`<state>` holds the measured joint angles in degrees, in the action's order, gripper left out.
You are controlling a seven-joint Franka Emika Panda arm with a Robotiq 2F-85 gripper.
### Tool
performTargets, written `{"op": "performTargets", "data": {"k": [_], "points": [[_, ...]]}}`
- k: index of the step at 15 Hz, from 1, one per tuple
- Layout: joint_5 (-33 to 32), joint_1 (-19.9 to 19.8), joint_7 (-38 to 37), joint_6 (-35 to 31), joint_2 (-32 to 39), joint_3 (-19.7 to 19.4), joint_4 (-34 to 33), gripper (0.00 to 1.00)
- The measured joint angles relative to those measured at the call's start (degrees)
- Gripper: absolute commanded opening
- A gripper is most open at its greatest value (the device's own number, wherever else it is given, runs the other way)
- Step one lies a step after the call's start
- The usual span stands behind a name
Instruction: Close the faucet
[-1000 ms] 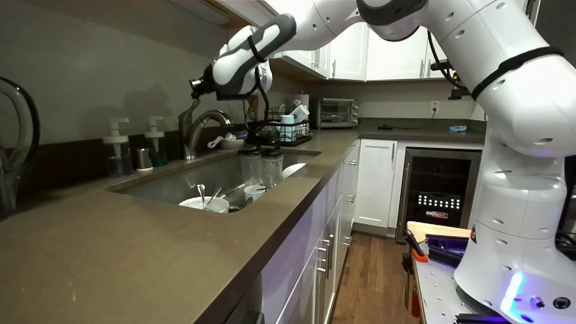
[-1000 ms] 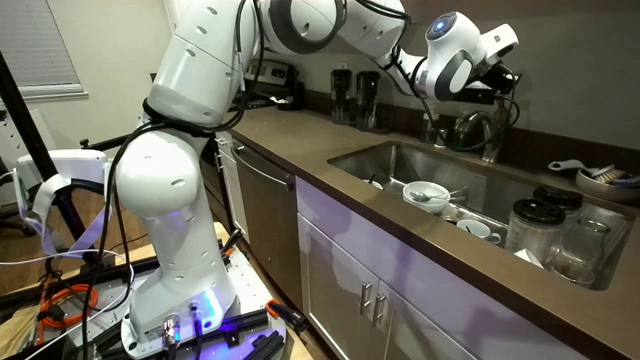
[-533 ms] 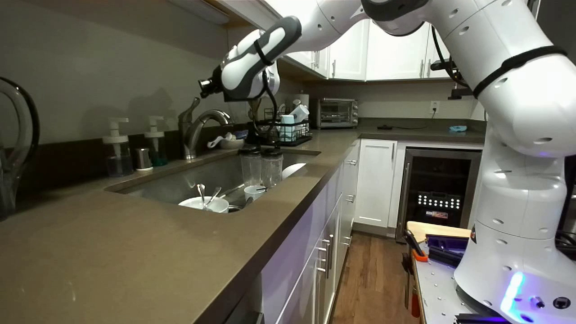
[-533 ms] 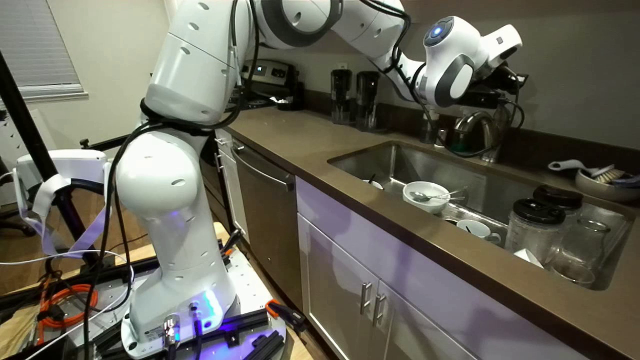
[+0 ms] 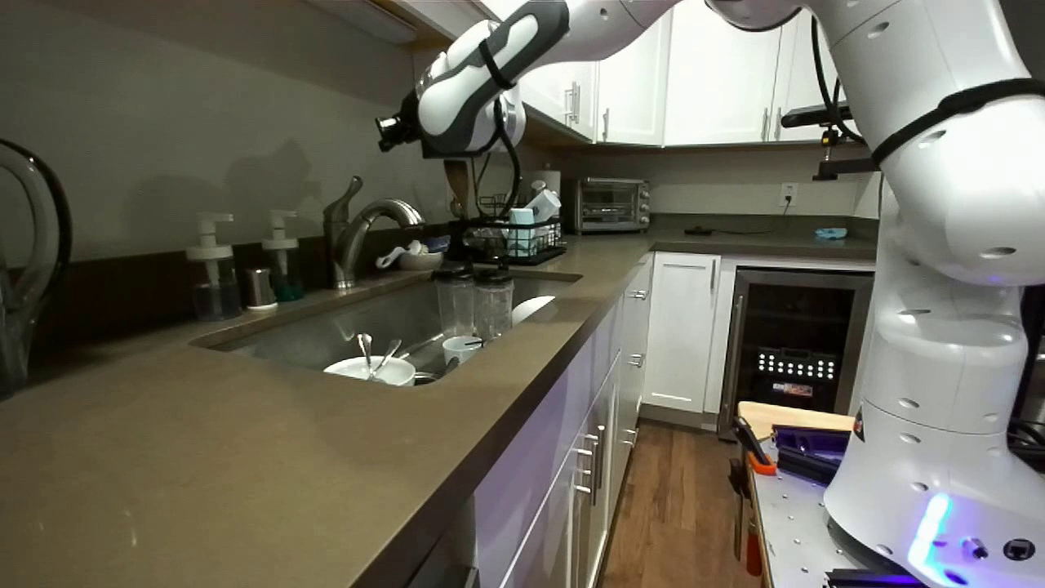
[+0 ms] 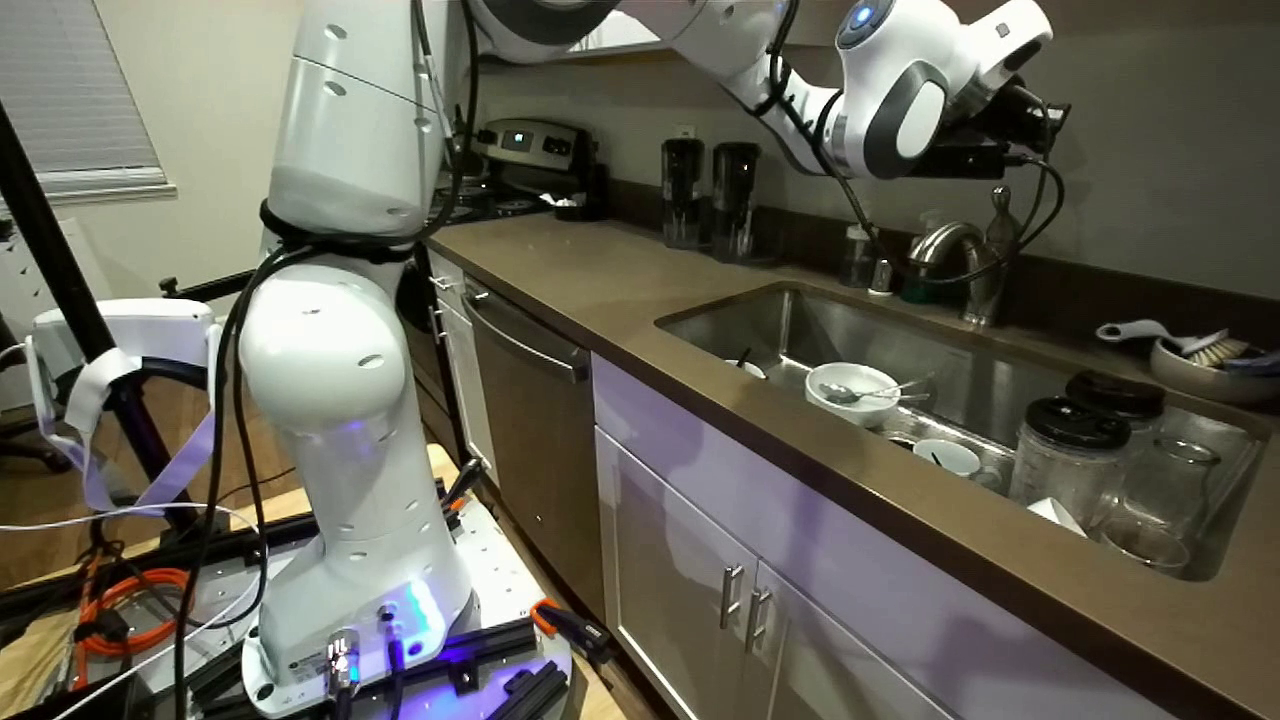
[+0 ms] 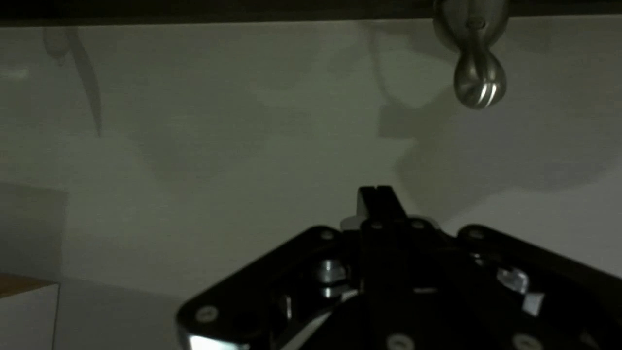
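The faucet [image 5: 353, 245] is a silver metal gooseneck tap at the back edge of the sink. It also shows in an exterior view [image 6: 984, 275], partly crossed by the arm's hanging black cable. Its lever handle [image 5: 343, 200] stands up behind the spout, pointing upward. In the wrist view the rounded handle [image 7: 478, 80] is at the upper right, clear of the fingers. My gripper [image 7: 375, 187] is shut with its fingertips together and nothing between them. In an exterior view the gripper [image 5: 390, 132] is above the handle and to its right, apart from it.
The sink [image 6: 760, 310] holds a white bowl [image 6: 850, 392], a cup [image 6: 948, 457] and lidded clear containers [image 6: 1070, 450]. Soap dispensers [image 5: 211, 269] stand beside the faucet. A dish rack [image 5: 531, 237] and a brush bowl [image 6: 1215, 370] are on the counter. Upper cabinets [image 5: 555, 102] hang near the arm.
My gripper has risen and moved away from the faucet handle, which it overlapped in an exterior view a second ago. The handle now shows fully. The faucet looks unmoved.
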<state>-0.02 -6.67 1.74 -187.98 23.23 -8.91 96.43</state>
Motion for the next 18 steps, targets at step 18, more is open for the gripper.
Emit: {"op": "performTargets", "data": {"k": [18], "points": [[-17.5,10.7,-8.0,22.6,-27.5,-13.6,22.5,0.04]]}}
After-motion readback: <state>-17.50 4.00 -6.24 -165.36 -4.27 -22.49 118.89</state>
